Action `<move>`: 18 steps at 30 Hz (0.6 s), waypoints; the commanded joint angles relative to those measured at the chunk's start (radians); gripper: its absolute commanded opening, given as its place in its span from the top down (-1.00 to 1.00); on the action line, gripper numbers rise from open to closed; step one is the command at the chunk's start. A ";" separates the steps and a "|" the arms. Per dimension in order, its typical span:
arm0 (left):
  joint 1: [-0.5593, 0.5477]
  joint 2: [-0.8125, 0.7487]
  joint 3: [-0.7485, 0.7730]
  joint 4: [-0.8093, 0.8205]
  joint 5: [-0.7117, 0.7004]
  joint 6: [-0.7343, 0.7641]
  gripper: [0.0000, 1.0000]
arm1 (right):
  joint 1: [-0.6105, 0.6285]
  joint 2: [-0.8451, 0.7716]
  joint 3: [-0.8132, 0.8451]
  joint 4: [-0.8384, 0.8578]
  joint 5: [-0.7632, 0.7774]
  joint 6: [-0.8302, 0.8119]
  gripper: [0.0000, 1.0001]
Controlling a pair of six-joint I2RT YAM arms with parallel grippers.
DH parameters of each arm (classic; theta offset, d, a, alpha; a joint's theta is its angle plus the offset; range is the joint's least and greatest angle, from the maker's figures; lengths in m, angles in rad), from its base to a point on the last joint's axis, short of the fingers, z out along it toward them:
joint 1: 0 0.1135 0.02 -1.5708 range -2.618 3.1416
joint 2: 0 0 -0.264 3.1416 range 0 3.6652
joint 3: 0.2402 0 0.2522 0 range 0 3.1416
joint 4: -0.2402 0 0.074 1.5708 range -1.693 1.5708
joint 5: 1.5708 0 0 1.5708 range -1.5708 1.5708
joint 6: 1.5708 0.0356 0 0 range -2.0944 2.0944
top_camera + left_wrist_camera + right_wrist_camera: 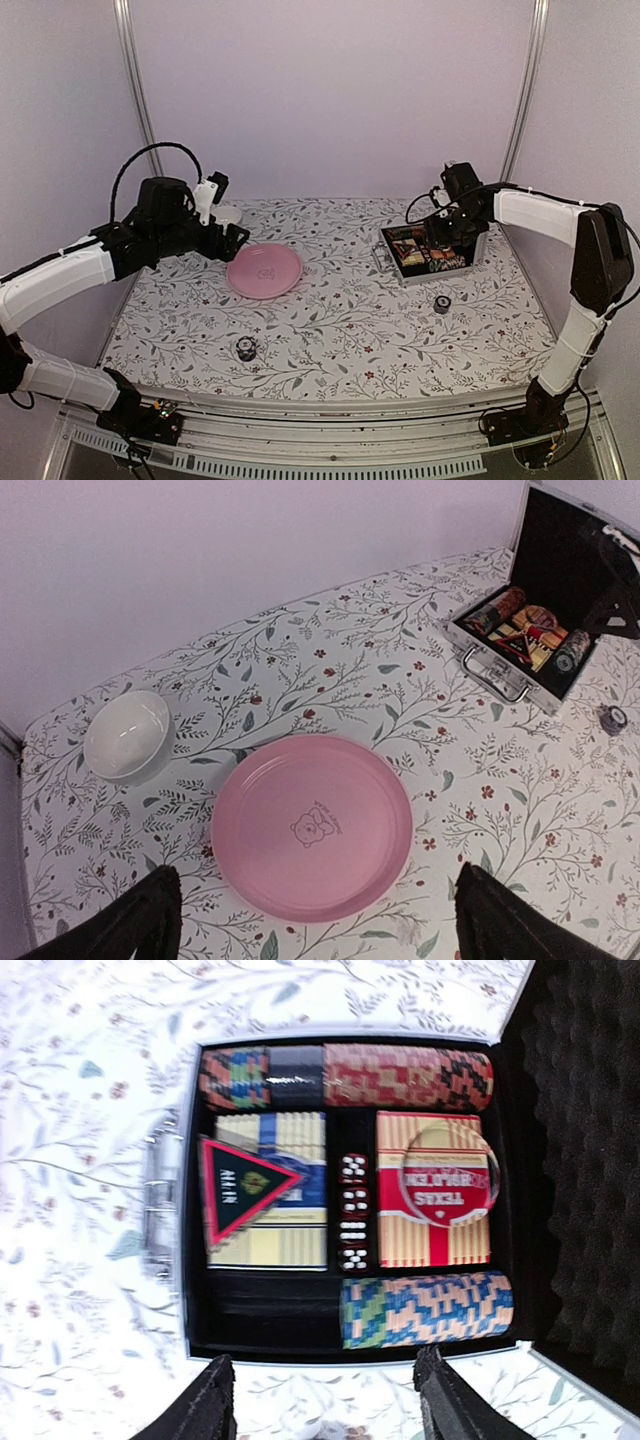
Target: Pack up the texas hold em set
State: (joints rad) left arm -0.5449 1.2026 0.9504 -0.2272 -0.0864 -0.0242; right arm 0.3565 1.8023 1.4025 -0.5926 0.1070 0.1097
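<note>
The silver case (392,262) lies open at the back right, its lid up. In the right wrist view it holds chip rows (427,1308), two card decks (268,1235), the black triangular marker (240,1188), dice and a clear round disc. My right gripper (325,1410) hovers open over the case's near edge (300,1361), nothing between its fingers (455,1400). Two loose chip stacks stand on the table, one (441,303) near the case, one (246,347) at front left. My left gripper (315,930) is open above the pink plate, holding nothing.
A pink plate (264,270) lies left of centre, with a small white bowl (228,213) behind it near the back wall. The case's slot (265,1305) beside the blue chip row is bare black lining. Its handle (492,675) faces the table's middle.
</note>
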 commanded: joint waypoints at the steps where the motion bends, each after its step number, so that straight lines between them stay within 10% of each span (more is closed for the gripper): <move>1: -0.039 -0.033 -0.008 -0.070 0.006 -0.114 -0.89 | 0.015 -0.114 -0.043 0.026 -0.140 0.036 -0.31; 10: -0.275 0.019 -0.006 -0.495 -0.092 -0.524 -0.83 | 0.021 -0.355 -0.254 0.170 -0.328 0.098 -0.52; 18: -0.304 0.138 -0.009 -0.526 0.064 -0.612 -0.90 | 0.025 -0.462 -0.381 0.247 -0.397 0.138 -0.61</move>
State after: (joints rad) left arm -0.8436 1.2991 0.9501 -0.7078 -0.1009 -0.5625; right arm 0.3737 1.3884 1.0630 -0.4141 -0.2321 0.2157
